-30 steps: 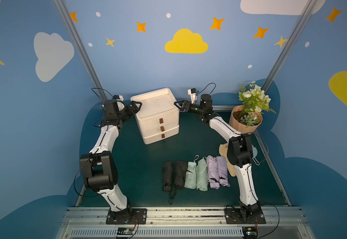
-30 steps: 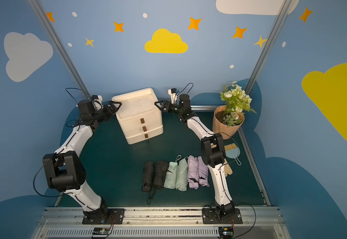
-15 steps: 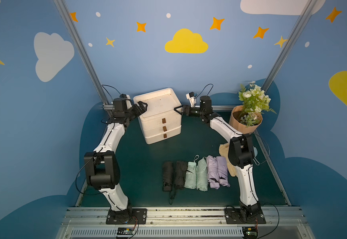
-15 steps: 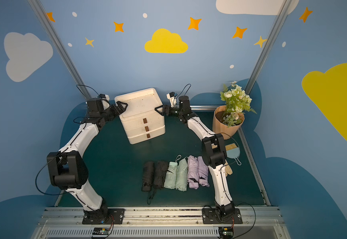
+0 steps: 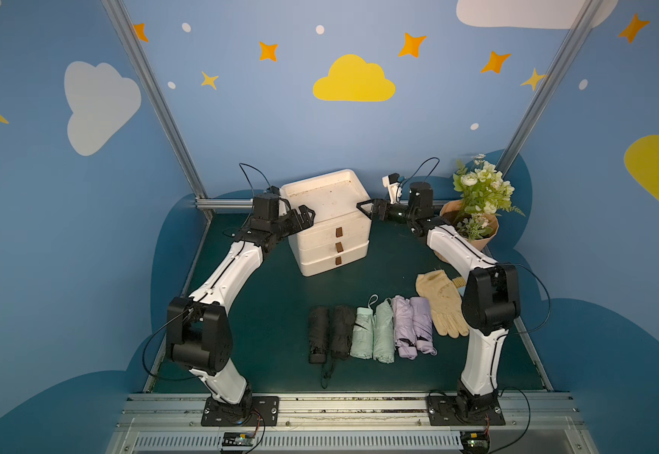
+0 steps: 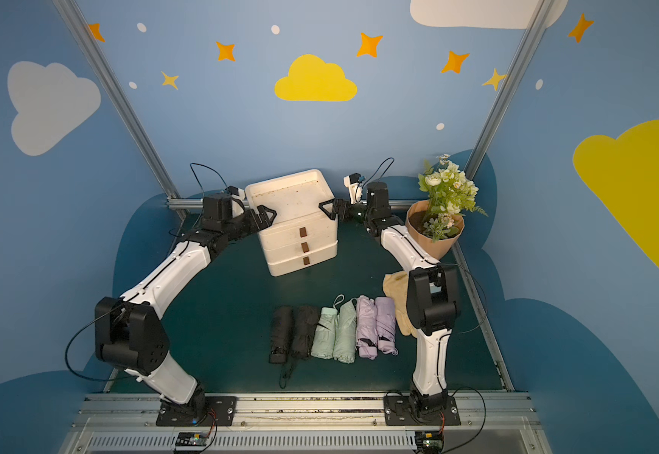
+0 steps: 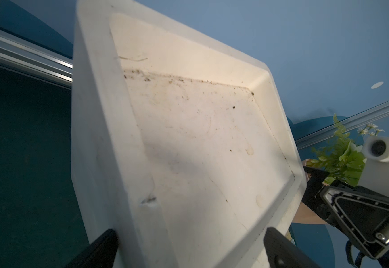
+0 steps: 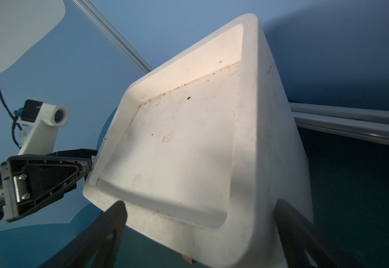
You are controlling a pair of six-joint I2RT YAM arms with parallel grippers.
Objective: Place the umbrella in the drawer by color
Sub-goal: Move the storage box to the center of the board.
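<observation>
The white three-drawer unit (image 5: 322, 196) (image 6: 292, 196) stands at the back of the mat, all drawers shut, each with a brown handle (image 5: 339, 247). Folded umbrellas lie in a row near the front: a black pair (image 5: 328, 334) (image 6: 292, 334), a mint-green pair (image 5: 373, 334) (image 6: 334, 334) and a lilac pair (image 5: 412, 326) (image 6: 375, 326). My left gripper (image 5: 305, 217) (image 7: 190, 243) is open, its fingers astride the unit's top left corner. My right gripper (image 5: 366, 207) (image 8: 200, 215) is open astride the top right corner. Neither holds an umbrella.
A tan glove (image 5: 442, 302) lies beside the lilac umbrellas, partly under my right arm. A potted flowering plant (image 5: 473, 204) stands at the back right, close behind my right wrist. An aluminium rail (image 5: 222, 204) runs along the back edge.
The drawer unit has slid to the right. My left gripper moved right with it at its left corner, while my right gripper drew back to the right. The umbrellas have not moved.
</observation>
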